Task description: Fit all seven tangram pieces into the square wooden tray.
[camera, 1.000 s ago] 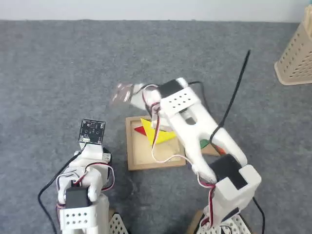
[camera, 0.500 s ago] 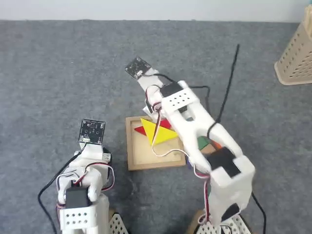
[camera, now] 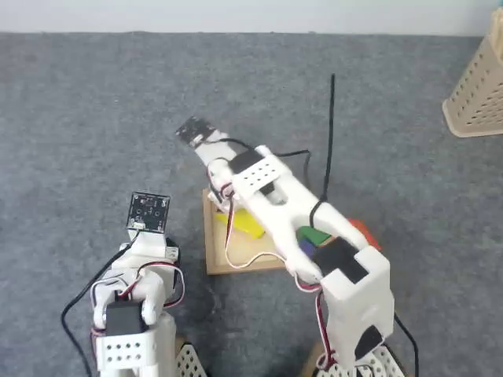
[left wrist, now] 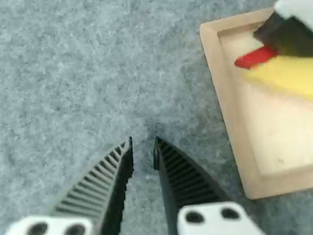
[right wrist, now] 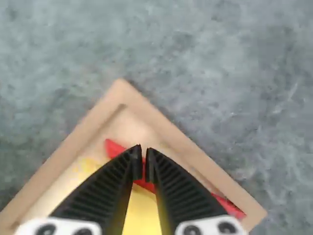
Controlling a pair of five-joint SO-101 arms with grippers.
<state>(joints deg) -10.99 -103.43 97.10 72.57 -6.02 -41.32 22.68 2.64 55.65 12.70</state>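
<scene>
Movement in the last second swung the right gripper, clenched and empty, across the square wooden tray to the corner where the red piece lies beside the yellow piece, likely for a seating nudge, while the left gripper hangs slightly parted, idle.

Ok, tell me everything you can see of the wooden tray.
The wooden tray is square and made of pale wood, with a raised rim around a shallow flat floor. It lies flat on the grey carpet. A red piece and a yellow piece lie inside near one corner. The right arm hangs over it, hiding its right side, with the right pincer above the red piece; whether they touch cannot be told.
</scene>
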